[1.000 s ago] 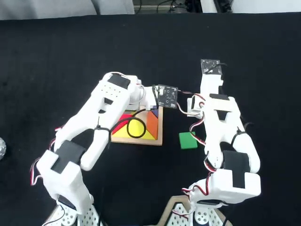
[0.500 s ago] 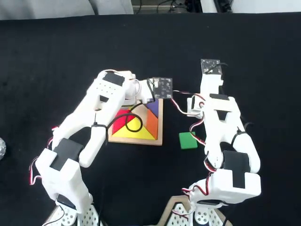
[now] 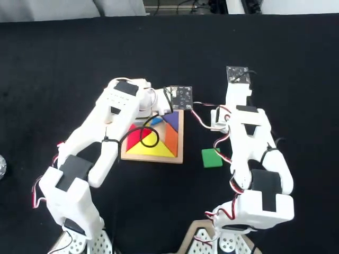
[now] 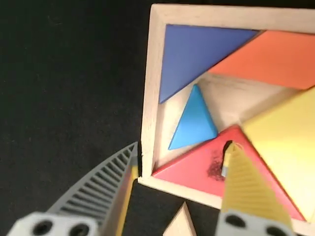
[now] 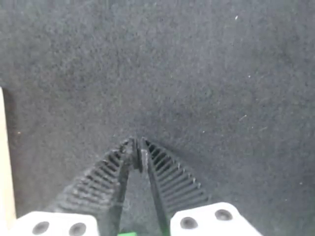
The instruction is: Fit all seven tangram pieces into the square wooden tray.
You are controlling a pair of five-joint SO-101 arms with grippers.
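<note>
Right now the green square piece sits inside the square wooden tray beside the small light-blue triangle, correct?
No. The high view shows the green square piece outside the square wooden tray, on the black tabletop to its right. The small light-blue triangle does lie in the tray.

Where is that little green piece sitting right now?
In the high view the green piece lies flat on the black table, outside the wooden tray, just off the tray's right edge, between it and the right arm.
</note>
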